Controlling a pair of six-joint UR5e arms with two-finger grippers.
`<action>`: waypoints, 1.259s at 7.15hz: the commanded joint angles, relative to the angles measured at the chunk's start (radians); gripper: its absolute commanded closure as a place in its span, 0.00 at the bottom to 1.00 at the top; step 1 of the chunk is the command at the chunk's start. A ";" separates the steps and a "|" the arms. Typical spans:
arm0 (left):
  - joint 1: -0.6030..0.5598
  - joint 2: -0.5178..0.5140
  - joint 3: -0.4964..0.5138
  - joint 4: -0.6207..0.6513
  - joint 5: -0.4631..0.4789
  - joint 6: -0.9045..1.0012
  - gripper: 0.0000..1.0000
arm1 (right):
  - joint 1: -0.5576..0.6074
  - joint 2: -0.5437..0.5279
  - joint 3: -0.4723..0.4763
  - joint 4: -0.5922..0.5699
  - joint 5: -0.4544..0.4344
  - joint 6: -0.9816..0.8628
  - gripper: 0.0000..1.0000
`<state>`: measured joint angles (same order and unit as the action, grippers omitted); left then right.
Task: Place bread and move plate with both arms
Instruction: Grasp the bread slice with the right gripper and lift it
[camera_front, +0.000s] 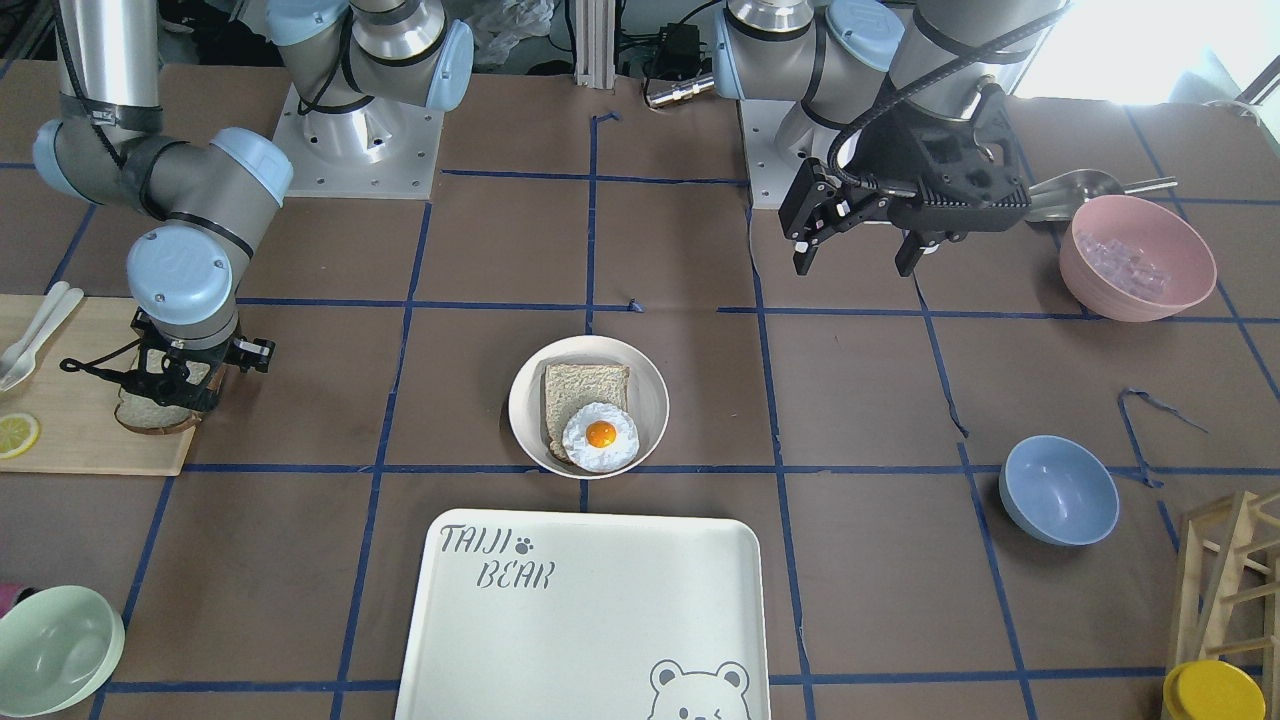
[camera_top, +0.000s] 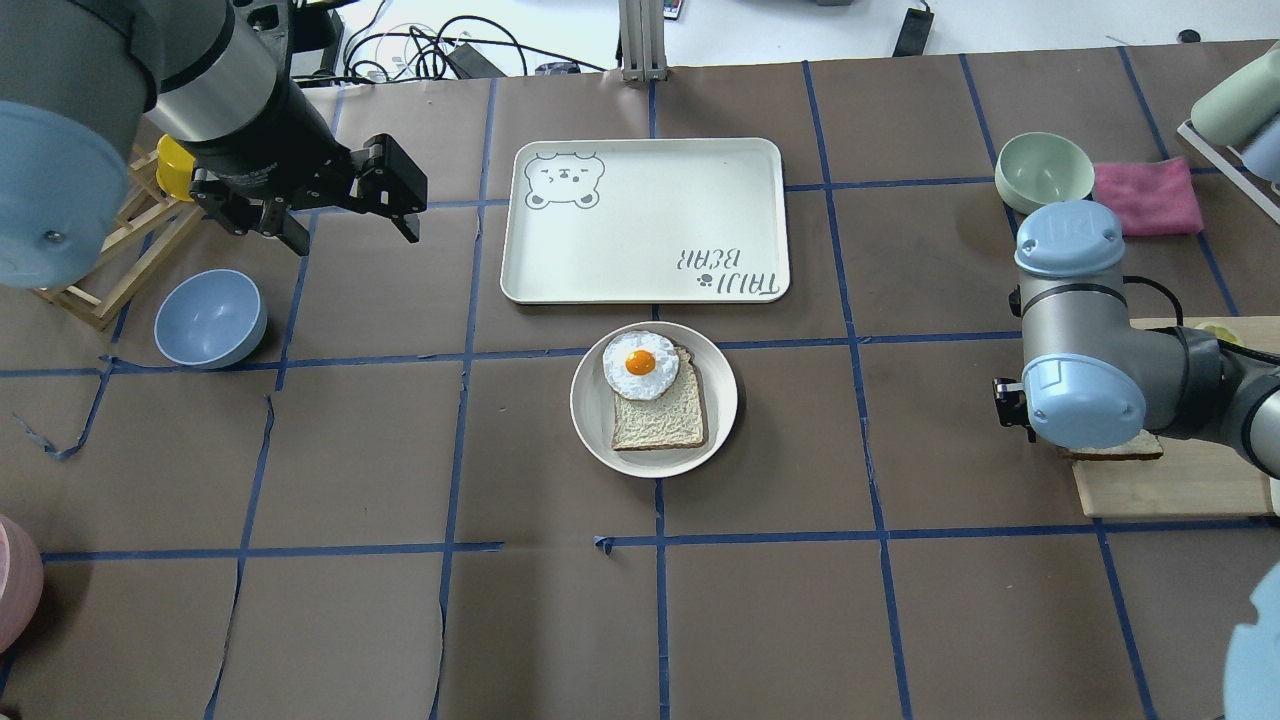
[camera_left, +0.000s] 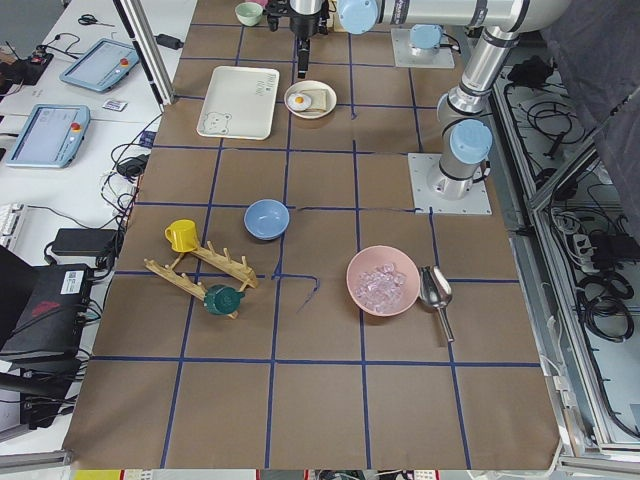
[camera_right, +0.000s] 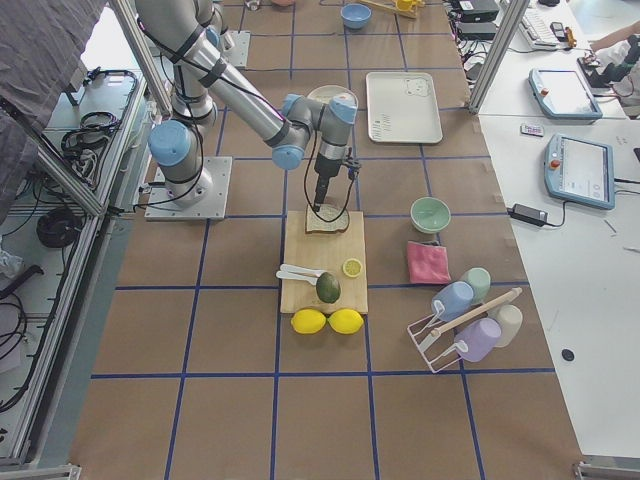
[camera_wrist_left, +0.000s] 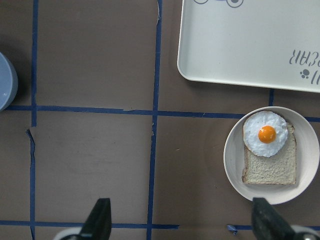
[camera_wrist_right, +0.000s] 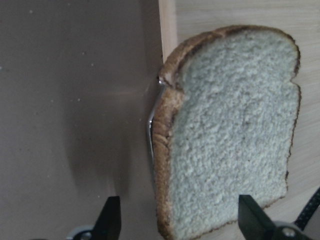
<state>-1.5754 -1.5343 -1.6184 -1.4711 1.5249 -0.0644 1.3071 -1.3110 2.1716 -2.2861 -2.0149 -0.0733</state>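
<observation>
The bread (camera_wrist_right: 230, 135), a pale slice with a brown crust, lies on a wooden cutting board (camera_front: 70, 430), overhanging its edge. My right gripper (camera_front: 165, 392) hangs low over the bread (camera_front: 150, 418), open, with one finger (camera_wrist_right: 111, 219) clear of the crust and the other at the slice's corner. The plate (camera_front: 525, 400) is at the table's middle and holds a tan toast slice (camera_front: 585, 385) and a fried egg (camera_front: 600, 436). My left gripper (camera_front: 860, 258) is open and empty above the table, well apart from the plate (camera_wrist_left: 232, 160).
A white bear-print tray (camera_front: 580, 620) lies just beyond the plate. A blue bowl (camera_front: 1058, 490) and a pink bowl of ice (camera_front: 1137, 258) are on my left side. A pale green bowl (camera_front: 55, 650), a lemon slice (camera_front: 17, 435) and white cutlery (camera_front: 30, 335) are near the board.
</observation>
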 joint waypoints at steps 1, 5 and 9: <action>0.000 0.000 0.000 0.000 0.000 0.000 0.00 | -0.006 0.004 0.001 0.007 -0.002 -0.002 0.48; 0.000 0.000 0.000 0.000 0.000 0.000 0.00 | -0.011 -0.004 0.001 0.019 0.001 0.003 0.79; 0.000 0.000 0.002 0.002 0.000 0.000 0.00 | -0.011 -0.042 -0.001 0.026 0.028 0.003 1.00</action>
<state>-1.5754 -1.5340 -1.6170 -1.4704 1.5248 -0.0644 1.2962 -1.3340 2.1720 -2.2656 -2.0019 -0.0710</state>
